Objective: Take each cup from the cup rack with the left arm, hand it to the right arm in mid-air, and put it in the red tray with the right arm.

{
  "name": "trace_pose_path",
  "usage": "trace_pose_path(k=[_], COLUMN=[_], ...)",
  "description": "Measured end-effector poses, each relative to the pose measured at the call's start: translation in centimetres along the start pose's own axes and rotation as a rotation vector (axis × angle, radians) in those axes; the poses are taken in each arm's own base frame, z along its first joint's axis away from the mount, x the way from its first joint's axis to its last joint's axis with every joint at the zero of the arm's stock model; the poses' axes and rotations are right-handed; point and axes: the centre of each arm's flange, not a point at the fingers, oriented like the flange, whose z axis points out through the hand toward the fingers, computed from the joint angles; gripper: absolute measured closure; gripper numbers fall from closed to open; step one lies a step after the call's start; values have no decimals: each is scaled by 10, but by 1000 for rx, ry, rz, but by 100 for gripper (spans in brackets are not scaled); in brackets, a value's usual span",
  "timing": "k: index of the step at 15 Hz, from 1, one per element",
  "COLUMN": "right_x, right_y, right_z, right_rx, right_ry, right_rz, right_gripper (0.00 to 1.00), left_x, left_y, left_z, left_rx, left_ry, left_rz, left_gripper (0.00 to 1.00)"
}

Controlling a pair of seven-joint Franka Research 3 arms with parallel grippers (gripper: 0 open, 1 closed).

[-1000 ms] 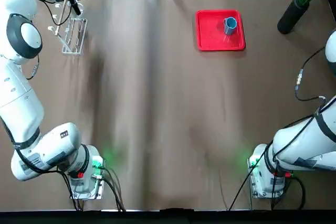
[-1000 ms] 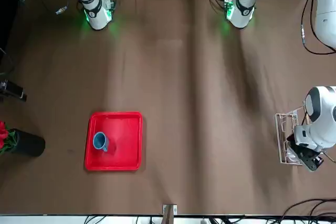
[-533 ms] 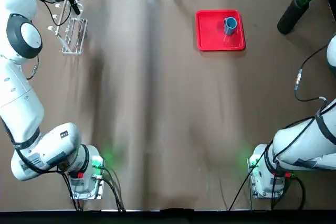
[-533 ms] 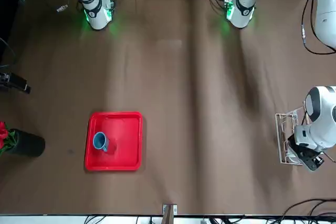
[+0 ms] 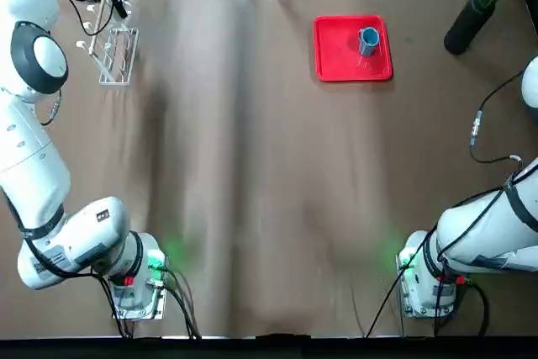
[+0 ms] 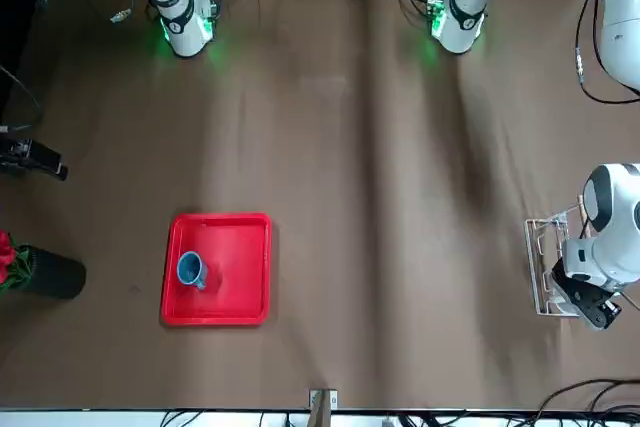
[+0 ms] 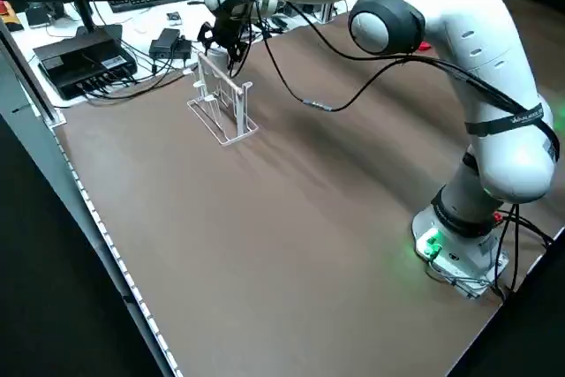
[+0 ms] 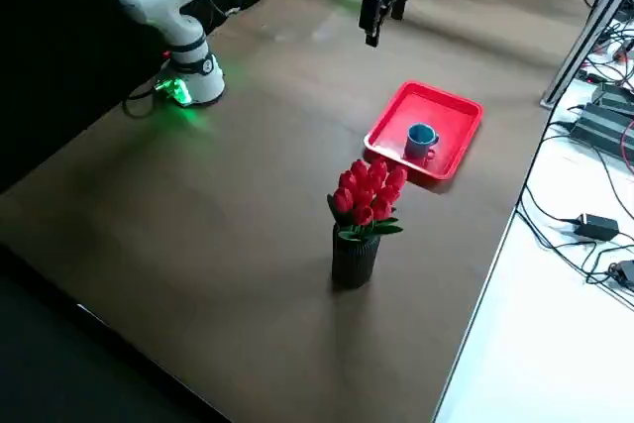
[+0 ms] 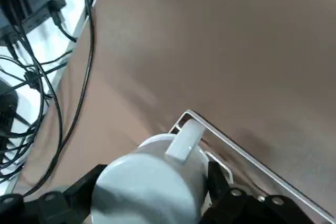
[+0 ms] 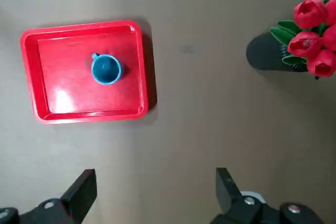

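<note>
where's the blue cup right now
In the top view, the light blue cup sits in the red tray, right of the table's centre.

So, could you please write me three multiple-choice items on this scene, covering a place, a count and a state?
1. Where is the left pincer?
A) Over the red plastic tray
B) At the white wire cup rack
C) Beside the black vase

2. How many mugs are in the tray?
A) None
B) One
C) Two

3. How is the right pincer?
A) Open and empty
B) Shut and empty
C) Holding a mug

Key:
1: B, the top and front views show that arm's end at the rack.
2: B, only the light blue mug with a handle is in it.
3: A, the right wrist view shows its fingers well apart with nothing between them.
</note>
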Motion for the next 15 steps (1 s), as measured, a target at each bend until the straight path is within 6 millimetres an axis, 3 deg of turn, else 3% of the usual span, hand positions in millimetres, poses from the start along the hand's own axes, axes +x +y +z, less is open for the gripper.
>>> trace_pose_path(k=[4, 9, 15], right_x=[0, 0, 0], right_y=[1, 1, 0], right_z=[0, 0, 0], right_rx=[0, 0, 0], right_ry=[1, 2, -1], right_rz=[1, 1, -2], right_gripper=[0, 0, 0], left_x=[13, 49, 82], left_y=[-4, 3, 25], left_z=[-25, -68, -133], left_rx=[32, 40, -158], left_ry=[20, 101, 183], left_rz=[-74, -214, -407], left_gripper=[18, 18, 19])
